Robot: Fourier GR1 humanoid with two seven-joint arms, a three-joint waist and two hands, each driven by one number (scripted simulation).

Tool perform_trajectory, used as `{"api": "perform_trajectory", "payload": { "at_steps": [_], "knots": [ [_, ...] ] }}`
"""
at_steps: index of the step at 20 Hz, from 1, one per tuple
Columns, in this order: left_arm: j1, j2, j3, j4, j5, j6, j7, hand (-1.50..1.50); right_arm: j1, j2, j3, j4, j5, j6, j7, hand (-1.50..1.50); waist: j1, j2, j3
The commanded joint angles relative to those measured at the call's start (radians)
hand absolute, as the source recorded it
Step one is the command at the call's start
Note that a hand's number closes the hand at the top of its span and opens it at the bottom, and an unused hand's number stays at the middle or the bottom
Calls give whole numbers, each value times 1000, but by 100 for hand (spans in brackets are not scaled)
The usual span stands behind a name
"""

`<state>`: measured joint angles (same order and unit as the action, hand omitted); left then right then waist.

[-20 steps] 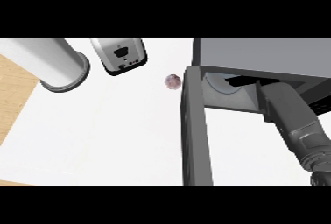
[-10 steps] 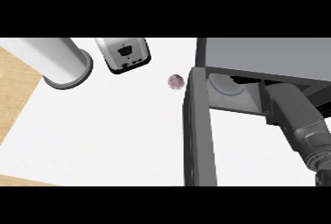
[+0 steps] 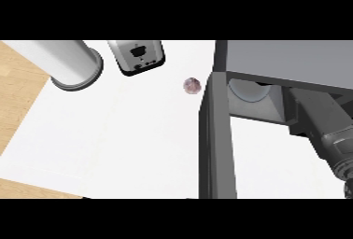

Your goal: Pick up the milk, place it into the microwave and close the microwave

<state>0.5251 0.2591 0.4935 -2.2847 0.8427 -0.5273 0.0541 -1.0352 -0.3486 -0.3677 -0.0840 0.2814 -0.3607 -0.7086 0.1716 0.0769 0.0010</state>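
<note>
The microwave (image 3: 289,60) stands at the right of the white worktop (image 3: 117,140), its door (image 3: 215,140) swung open towards the view's lower edge. The right forearm (image 3: 324,126) reaches into the open cavity, and the right hand is hidden inside, so whether its fingers are spread or curled cannot be told. A pale round plate (image 3: 247,91) shows within the cavity. The milk cannot be made out; it is not on the visible worktop. A small purplish object (image 3: 192,85) lies on the worktop just left of the door's hinge end. A toaster (image 3: 138,56) and a grey cylinder (image 3: 69,63) sit near the far edge.
</note>
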Motion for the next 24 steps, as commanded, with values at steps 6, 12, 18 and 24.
{"api": "perform_trajectory", "payload": {
  "at_steps": [6,12,18,24],
  "knots": [
    [-17,16,12,-1,-18,10,8,-150,-28,-68,3,-8,9,19,23,150,34,26,11],
    [-37,40,17,17,-32,3,15,-150,-41,-65,-1,-17,6,6,34,150,43,28,10],
    [-52,37,6,31,-61,5,17,-150,-74,-28,-31,-39,-29,38,28,-150,44,20,11],
    [-77,55,-3,50,-67,0,25,-150,-96,17,49,9,48,103,80,-150,64,18,4]
  ]
}}
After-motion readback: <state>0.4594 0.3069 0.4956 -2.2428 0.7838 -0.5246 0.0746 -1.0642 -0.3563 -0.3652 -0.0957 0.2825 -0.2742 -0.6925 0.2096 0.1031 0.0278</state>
